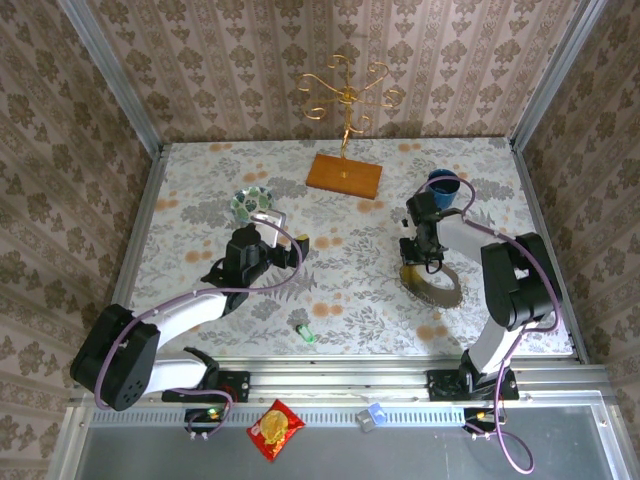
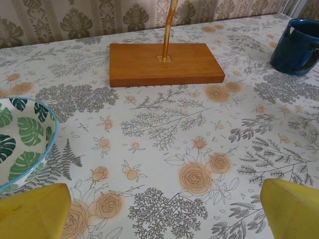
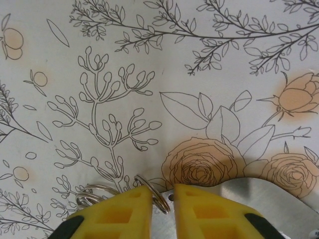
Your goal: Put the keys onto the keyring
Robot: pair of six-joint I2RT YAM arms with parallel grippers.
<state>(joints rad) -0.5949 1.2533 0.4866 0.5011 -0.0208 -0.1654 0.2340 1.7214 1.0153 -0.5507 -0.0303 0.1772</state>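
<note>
Down at the near rail lies the red snack packet (image 1: pixel 275 430). Just past it, one green-headed key (image 1: pixel 303 331) sits on the table, well apart from both arms. On the right, the keyring (image 1: pixel 432 282) lies flat, with the right gripper (image 3: pixel 163 209) at its far edge. Its jaws are narrowed to a slit around a wire loop, but I cannot tell if they are gripping. The left gripper (image 2: pixel 162 209) hangs wide open. Beyond are the bowl (image 1: pixel 251 205), blue mug (image 1: pixel 444 189) and wooden stand (image 1: pixel 344 175).

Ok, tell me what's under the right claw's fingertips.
A thin wire ring shows in their gap, smaller loops left, a flat silvery blade right. How these join beneath the yellow fingertips is covered.
</note>
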